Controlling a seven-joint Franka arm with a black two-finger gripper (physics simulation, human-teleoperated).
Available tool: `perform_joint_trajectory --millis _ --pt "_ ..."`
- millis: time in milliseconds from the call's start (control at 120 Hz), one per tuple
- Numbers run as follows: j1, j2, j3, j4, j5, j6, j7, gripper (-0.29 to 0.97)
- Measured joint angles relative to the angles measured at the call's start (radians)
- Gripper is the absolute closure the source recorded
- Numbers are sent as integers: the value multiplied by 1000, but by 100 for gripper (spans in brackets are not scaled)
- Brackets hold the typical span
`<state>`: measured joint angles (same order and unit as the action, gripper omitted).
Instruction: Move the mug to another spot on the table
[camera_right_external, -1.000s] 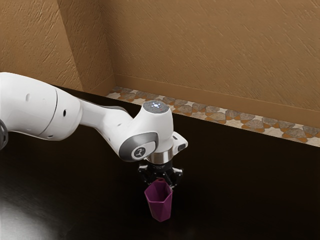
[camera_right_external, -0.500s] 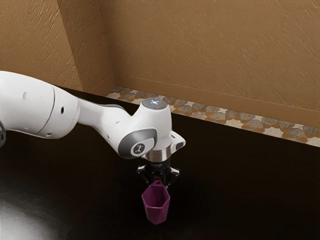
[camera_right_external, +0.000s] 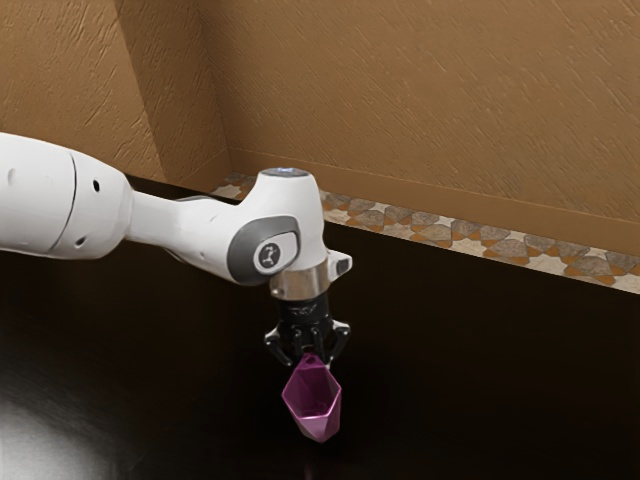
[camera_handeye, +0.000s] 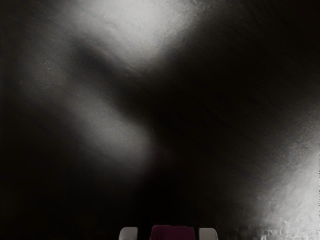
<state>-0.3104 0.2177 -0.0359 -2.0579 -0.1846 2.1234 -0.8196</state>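
A purple faceted mug (camera_right_external: 313, 401) hangs tilted just above the dark table (camera_right_external: 480, 340), in the lower middle of the exterior view. My black gripper (camera_right_external: 309, 358) comes down from the white arm and is shut on the mug's handle. In the wrist view the mug (camera_handeye: 173, 233) is a small purple patch just under the hand, with a pale fingertip (camera_handeye: 128, 233) on each side of it. Beneath it lies the glossy black tabletop (camera_handeye: 150, 125).
The table's far edge (camera_right_external: 420, 240) runs along a patterned floor strip and a brown wall. Dark tabletop stretches toward the exterior view's right and front. The white arm (camera_right_external: 120, 215) spans the exterior view's left.
My hand has risen and the wrist has turned. The mug has come up off the table and now tilts in the grip, where it stood upright a second ago.
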Motion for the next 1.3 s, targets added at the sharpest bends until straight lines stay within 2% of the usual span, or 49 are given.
perform_joint_trajectory --millis 167,350,475,800,1033,1300 --pt "11 -40 1 -21 -49 -50 -13 74" --pt "27 -70 65 -20 -148 -135 -26 77" --pt "43 -86 103 -26 -179 -184 -26 79" --pt "106 -120 192 -75 -188 -250 16 79" --pt "213 -178 197 -156 -182 -257 68 79" --pt "341 -126 195 -124 -168 -237 151 78"
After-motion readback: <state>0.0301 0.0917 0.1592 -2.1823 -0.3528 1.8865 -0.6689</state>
